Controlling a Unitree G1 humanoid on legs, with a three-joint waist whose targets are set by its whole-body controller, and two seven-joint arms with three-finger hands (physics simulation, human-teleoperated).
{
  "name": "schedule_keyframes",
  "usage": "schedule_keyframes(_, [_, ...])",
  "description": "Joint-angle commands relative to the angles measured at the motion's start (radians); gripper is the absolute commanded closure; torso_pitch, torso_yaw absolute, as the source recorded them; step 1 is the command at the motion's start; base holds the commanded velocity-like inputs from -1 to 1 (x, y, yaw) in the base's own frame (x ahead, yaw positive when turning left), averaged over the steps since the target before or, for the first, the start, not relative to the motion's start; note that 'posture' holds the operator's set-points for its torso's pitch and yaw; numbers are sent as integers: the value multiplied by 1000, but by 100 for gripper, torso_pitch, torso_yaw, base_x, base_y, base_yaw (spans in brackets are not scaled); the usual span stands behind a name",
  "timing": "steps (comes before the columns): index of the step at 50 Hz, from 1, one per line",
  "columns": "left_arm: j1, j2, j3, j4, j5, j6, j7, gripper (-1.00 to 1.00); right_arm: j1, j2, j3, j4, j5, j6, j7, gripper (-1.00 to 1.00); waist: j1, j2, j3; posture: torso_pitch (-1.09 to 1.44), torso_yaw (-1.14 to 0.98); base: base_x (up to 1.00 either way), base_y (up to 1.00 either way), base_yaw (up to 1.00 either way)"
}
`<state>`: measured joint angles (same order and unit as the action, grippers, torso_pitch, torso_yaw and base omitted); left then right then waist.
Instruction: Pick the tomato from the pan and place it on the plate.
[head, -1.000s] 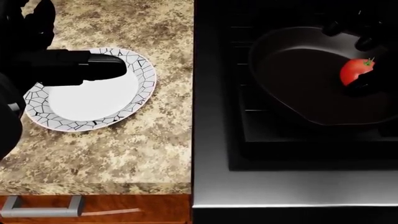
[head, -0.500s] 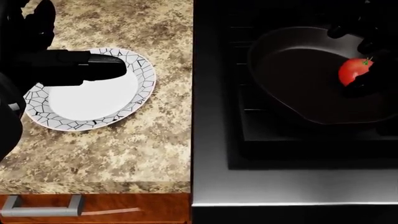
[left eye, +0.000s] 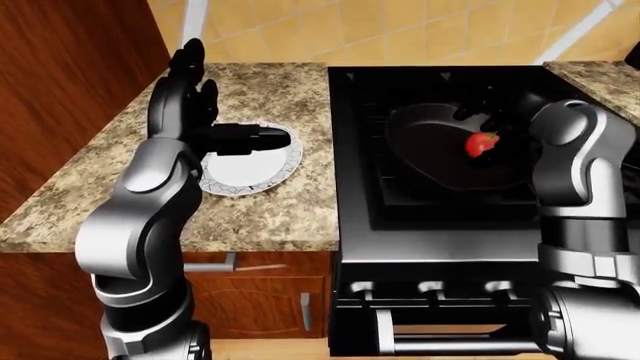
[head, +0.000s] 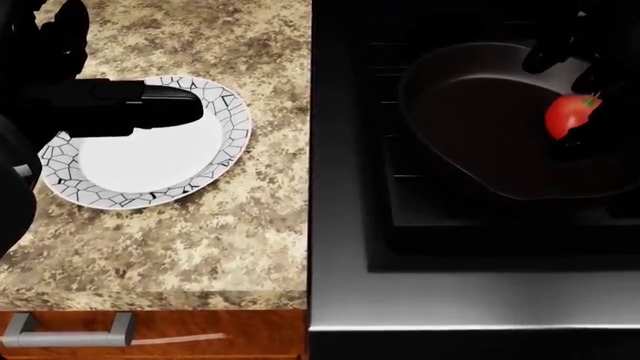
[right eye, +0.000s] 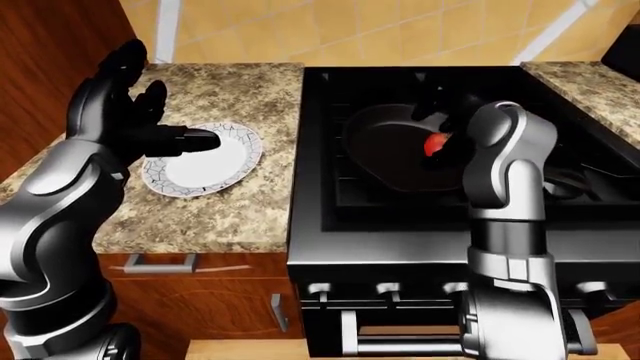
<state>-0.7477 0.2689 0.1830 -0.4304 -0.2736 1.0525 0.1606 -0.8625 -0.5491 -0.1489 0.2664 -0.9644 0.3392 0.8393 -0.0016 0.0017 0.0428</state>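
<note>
**A:** Where does the tomato lie, and what is it like?

**B:** The tomato (head: 571, 115) is a smooth, glossy red globe with a small green stalk, seen inside the pan (head: 480, 142) toward the right edge of the head view. The pan is matt black, round and shallow, with a raised rim; it sits on the black stove (left eye: 440, 202), whose grate bars barely separate from the pan's dark surface.

**B:** The right hand (head: 590, 75) is black against black. Dark fingers (head: 545, 54) stand above the tomato and another dark part lies just below it, so the hand brackets the fruit; whether it grips or merely surrounds it cannot be told. The right edge of the head view cuts off part of the hand.

**A:** And the plate?

**B:** The plate (head: 215, 161) is round, with a plain white centre and a rim printed in a black crackle pattern. It rests on the speckled, granite-like counter (head: 200, 240), well apart from the pan. The left hand (left eye: 190, 105) hangs above it, fingers spread wide and upright, one finger (head: 165, 109) jutting level across the plate and hiding part of its rim.

**A:** Below the counter?

**B:** A wooden drawer front with a metal handle (head: 65, 330), cut off by the bottom edge.
</note>
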Motion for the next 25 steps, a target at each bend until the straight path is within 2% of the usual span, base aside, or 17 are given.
schedule_keyframes(1, [-29,8,7,-28,2,-30,1,-100,-32,-16,-13,-41,-7,-14,-9,-23,0,-4,-29,0,0,0,0,0])
schedule_keyframes(14, [-28,6,7,-37,3,-23,1,-100,-13,-14,-15,-63,-21,-28,5,-19,0,-5,-30,0,0,0,0,0])
schedule_keyframes(25, [-31,9,8,-31,2,-25,1,-100,16,3,-12,-60,-42,-61,-30,-19,0,-7,-31,0,0,0,0,0])
